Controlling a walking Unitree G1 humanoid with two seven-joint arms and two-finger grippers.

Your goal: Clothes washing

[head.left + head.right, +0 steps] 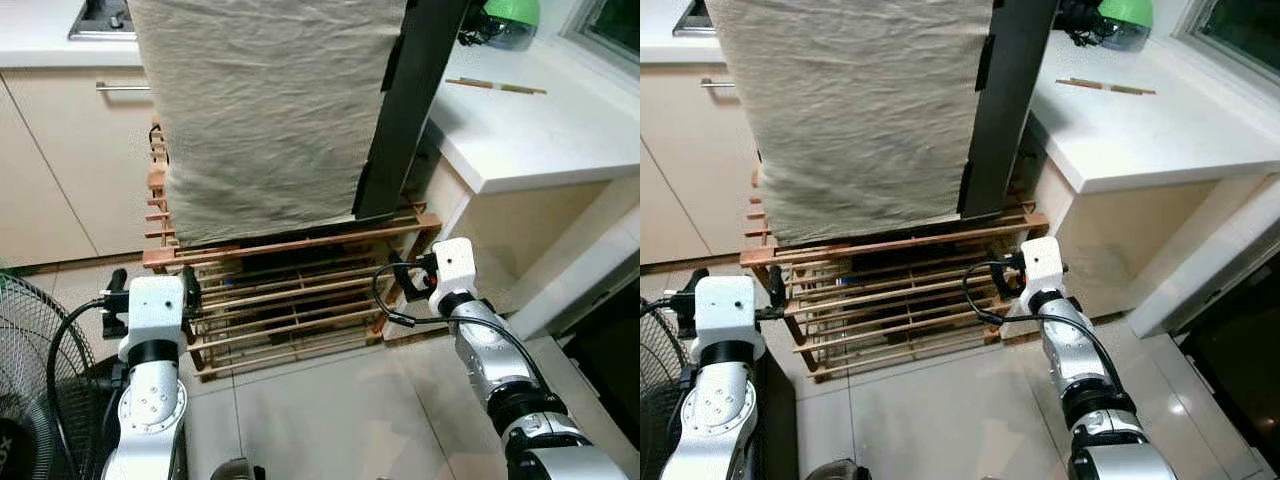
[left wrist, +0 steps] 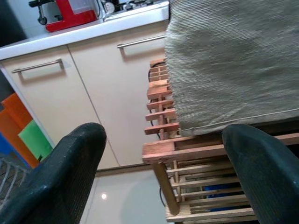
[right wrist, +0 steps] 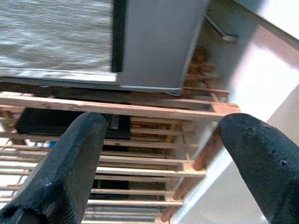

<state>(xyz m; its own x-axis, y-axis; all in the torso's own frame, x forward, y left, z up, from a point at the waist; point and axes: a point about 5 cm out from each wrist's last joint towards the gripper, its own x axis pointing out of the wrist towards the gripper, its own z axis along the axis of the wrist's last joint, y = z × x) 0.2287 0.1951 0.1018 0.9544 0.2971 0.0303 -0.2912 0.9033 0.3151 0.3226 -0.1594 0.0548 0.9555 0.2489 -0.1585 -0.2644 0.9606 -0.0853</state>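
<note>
A tall appliance draped in a beige cloth [image 1: 265, 110], with a dark side panel [image 1: 415, 100], stands on a slatted wooden rack [image 1: 290, 250]. My left gripper [image 1: 153, 287] is held up at the rack's left front corner, open, with the cloth's hem [image 2: 224, 119] and the rack's corner post [image 2: 161, 151] showing between its fingers. My right gripper [image 1: 412, 270] is open too, close to the rack's right front corner [image 3: 219, 108]. Neither gripper touches the cloth or the rack.
A floor fan's wire cage [image 1: 30, 380] stands at my lower left. Cream cabinets [image 1: 60, 160] run behind the rack, and a white counter [image 1: 520, 130] with chopsticks [image 1: 497, 86] juts out on the right. A dark box [image 3: 60, 122] lies under the rack's top slats.
</note>
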